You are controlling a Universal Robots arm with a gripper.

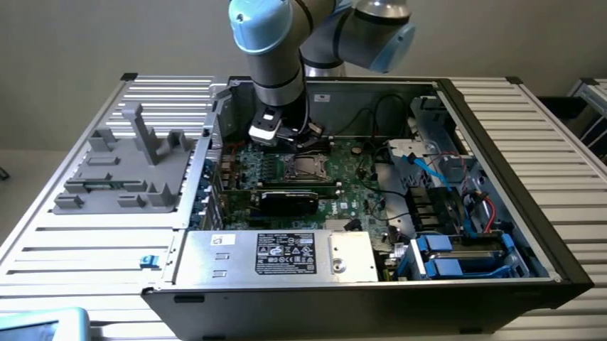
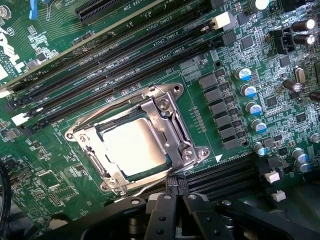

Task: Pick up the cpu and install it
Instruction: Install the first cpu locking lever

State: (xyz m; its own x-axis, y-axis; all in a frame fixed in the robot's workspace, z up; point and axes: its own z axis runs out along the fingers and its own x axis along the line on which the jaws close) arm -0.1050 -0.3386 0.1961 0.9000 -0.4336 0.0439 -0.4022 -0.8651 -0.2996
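Cpu (image 2: 134, 146) seated in socket (image 2: 167, 112), inside open case (image 1: 360, 305).

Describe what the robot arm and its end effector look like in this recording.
The arm is silver-grey tubing with rounded joints capped in light blue. A white block sits at its wrist. The end effector is matte black with round screw heads.

A plain grey-beige wall (image 1: 114, 35) runs behind the scene, evenly lit with no hard shadows. The counter (image 1: 85, 249) is built of pale ribbed metal slats with black corner caps (image 1: 129, 76). At the exterior view's right edge stands part of a second slatted counter (image 1: 593, 96).
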